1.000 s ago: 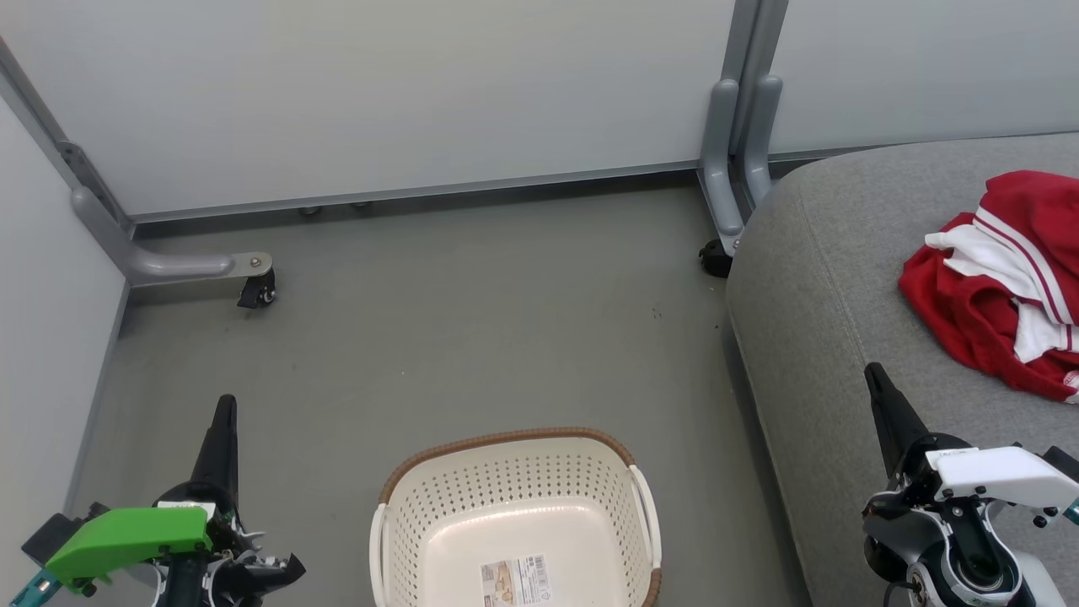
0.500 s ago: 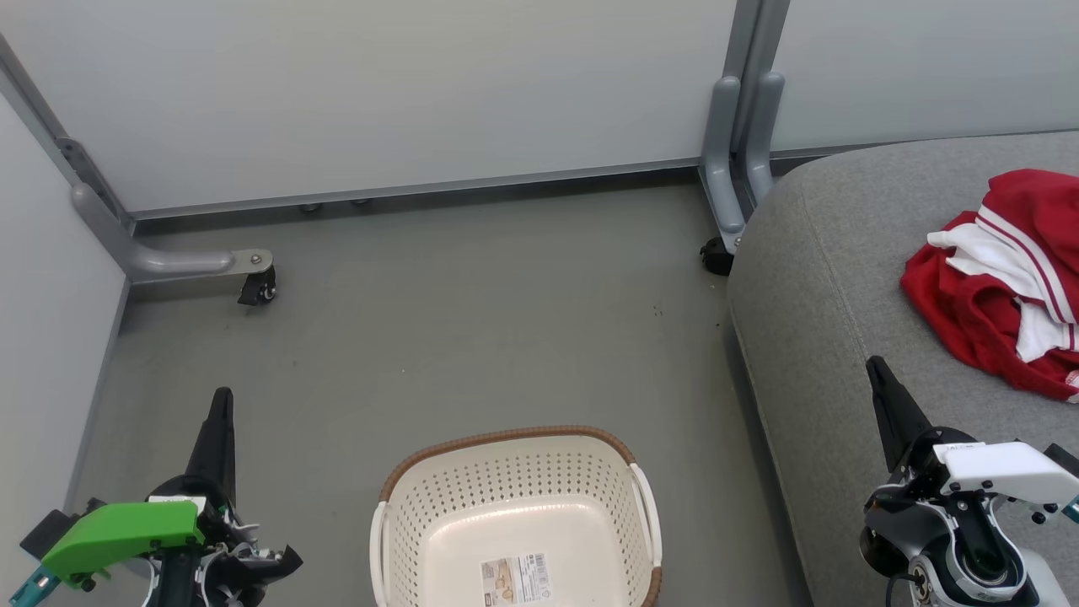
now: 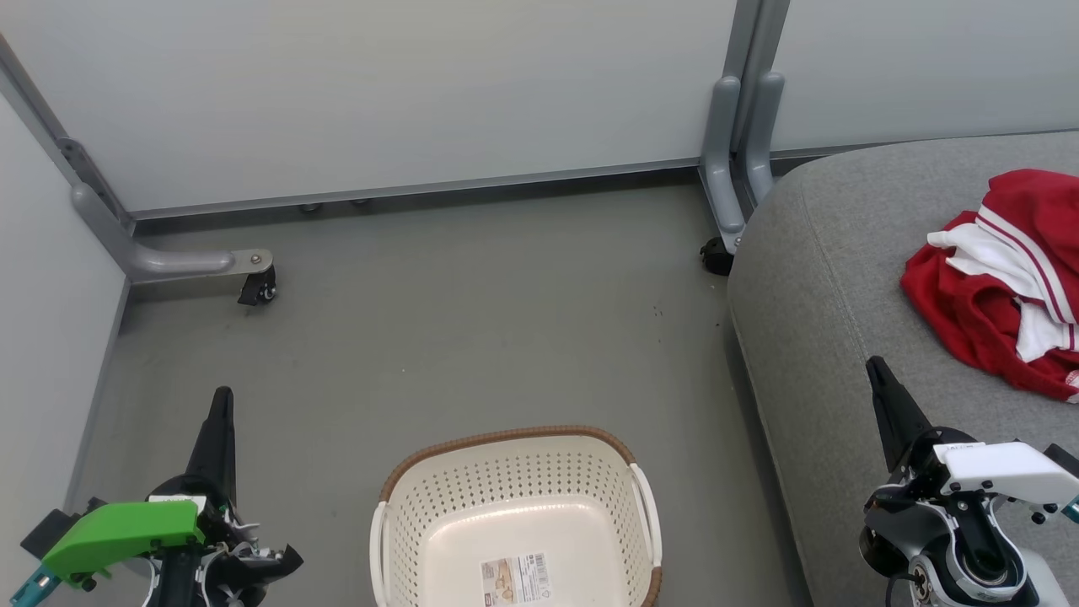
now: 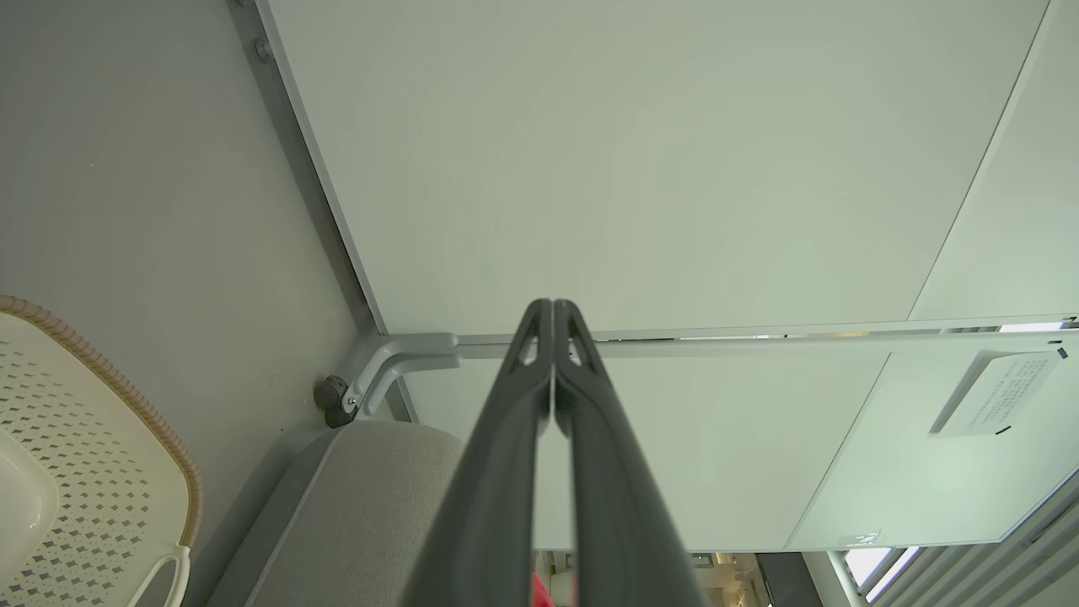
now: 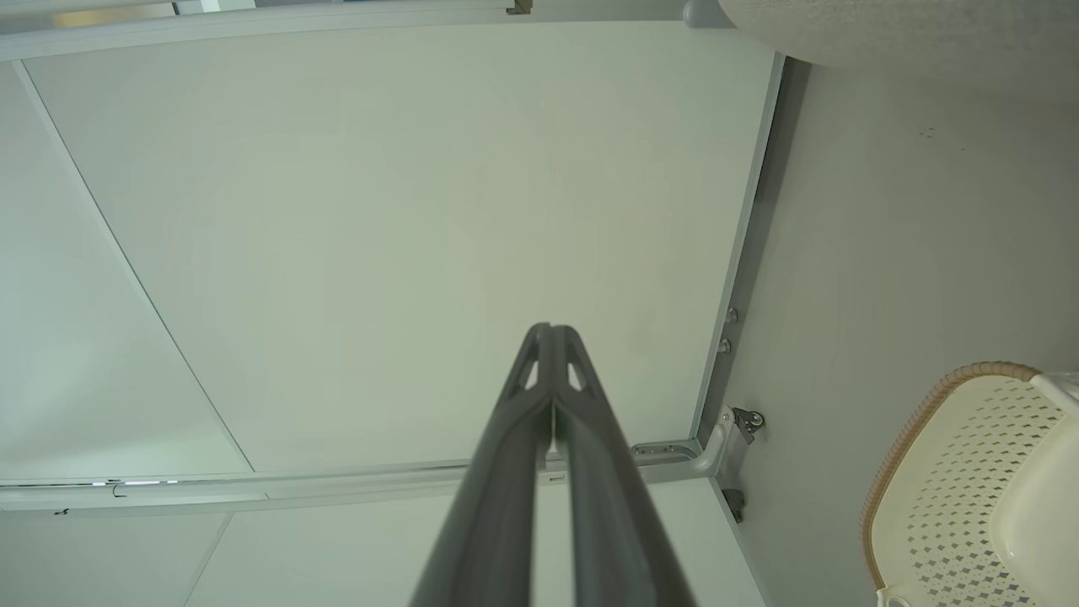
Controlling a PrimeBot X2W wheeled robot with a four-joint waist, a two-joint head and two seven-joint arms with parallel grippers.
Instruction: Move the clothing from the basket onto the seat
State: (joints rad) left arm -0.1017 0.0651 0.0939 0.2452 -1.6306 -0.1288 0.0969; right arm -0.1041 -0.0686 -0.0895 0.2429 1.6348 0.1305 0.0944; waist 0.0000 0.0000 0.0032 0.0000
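Grey floor [image 3: 472,337] between basket [image 3: 506,439] and seat [image 3: 826,295]

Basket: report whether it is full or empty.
Empty, as far as it shows: the basket has a bare cream floor with just a paper label, and the red clothing lies bunched on the seat.

Head looks down; wrists face wall panels [image 3: 379,93]; all share basket [image 3: 506,437]
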